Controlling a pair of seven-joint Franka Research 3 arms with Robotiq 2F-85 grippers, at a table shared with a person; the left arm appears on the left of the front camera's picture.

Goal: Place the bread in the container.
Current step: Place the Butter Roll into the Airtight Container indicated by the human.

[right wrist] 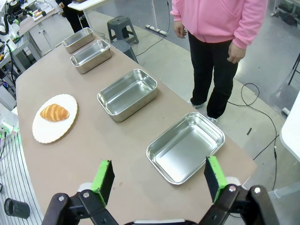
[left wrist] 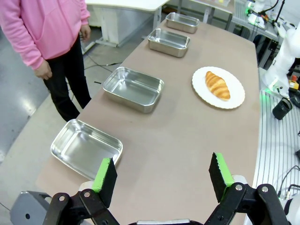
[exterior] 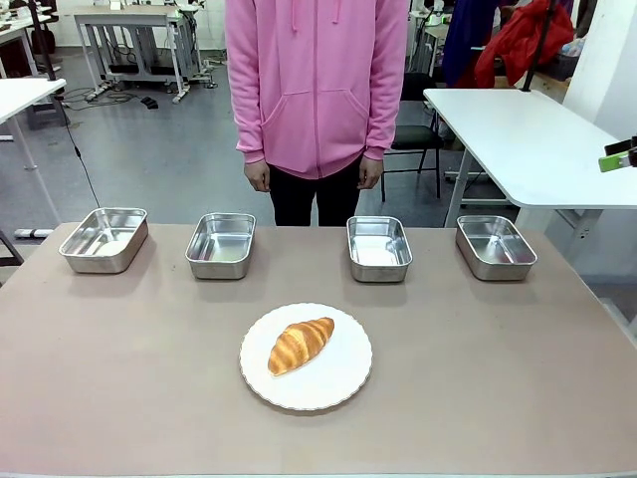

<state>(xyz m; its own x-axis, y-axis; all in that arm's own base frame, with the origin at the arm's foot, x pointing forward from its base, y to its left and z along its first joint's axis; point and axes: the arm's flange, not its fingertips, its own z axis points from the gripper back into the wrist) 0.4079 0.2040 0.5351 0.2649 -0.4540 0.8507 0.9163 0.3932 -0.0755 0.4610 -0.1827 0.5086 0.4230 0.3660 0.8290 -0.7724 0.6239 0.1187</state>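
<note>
Golden bread (left wrist: 217,85) on plate (left wrist: 234,97), well ahead of spread left pincer (left wrist: 162,161).

this looks like a robotics lab: white worktables (exterior: 528,139) on metal legs stand on a smooth grey floor (exterior: 149,169), a power strip (right wrist: 157,29) lies loose on it, and a white robot arm (left wrist: 287,58) stands beside the brown counter (exterior: 119,378).

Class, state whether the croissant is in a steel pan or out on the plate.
Out. The croissant lies on the round white plate; the four steel pans beyond it sit empty.
</note>
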